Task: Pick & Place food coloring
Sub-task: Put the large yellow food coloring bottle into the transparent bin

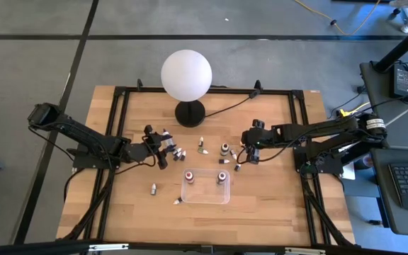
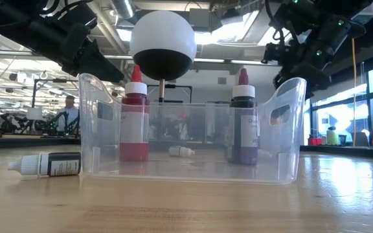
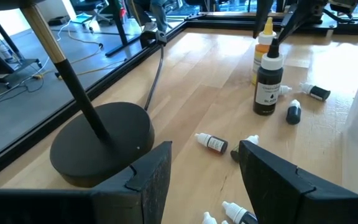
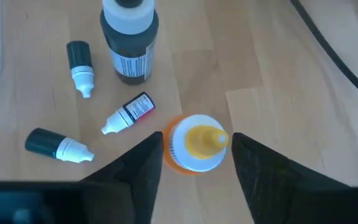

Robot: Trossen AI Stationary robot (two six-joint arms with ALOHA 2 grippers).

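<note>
Small food coloring bottles with white caps lie scattered on the wooden table, among them one (image 1: 202,147) and another (image 1: 153,188). A larger dark bottle (image 1: 224,149) stands upright. A red bottle (image 2: 135,116) and a dark bottle (image 2: 243,120) stand in the clear tray (image 1: 206,195). My right gripper (image 4: 194,171) is open and points down over an upright yellow-tipped bottle (image 4: 197,143), with a finger on either side of it. My left gripper (image 3: 207,180) is open and empty, raised above the table by the lamp base (image 3: 101,143). Small bottles (image 3: 212,143) lie just ahead of it.
The white globe lamp (image 1: 186,74) stands on its black base (image 1: 190,112) at the table's far middle, and its cord runs to the far right. A black frame (image 1: 119,95) borders the table. Bare wood shows near the front edge on both sides of the tray.
</note>
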